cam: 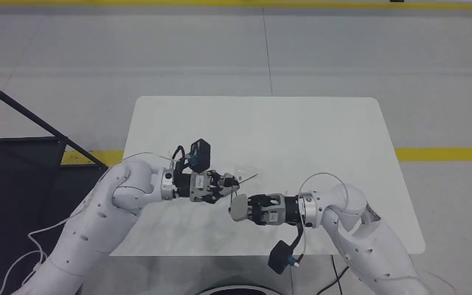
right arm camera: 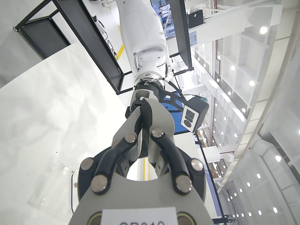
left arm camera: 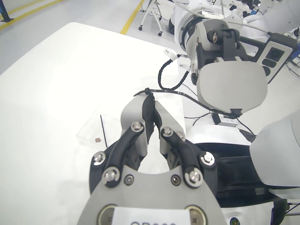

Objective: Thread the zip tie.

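Table (cam: 295,125) first: white, rounded at the corners, with both my arms meeting above its 6 o'clock edge in the top view. My left gripper (left arm camera: 150,100) comes in from 9 o'clock, its fingers pinched together on the zip tie (left arm camera: 173,92) right by the head (left arm camera: 147,91). My right gripper (right arm camera: 142,108) faces it from the 4 o'clock side, tips close together, its fingers likewise closed. The left wrist view shows the strap's far end running in under its fingertips, so it grips the same tie. The black strap runs in a shallow curve between the two. At 1 o'clock from my left gripper a clear plastic bag (left arm camera: 93,127) lies flat on the table, with a thin black strip (left arm camera: 103,129) inside it.
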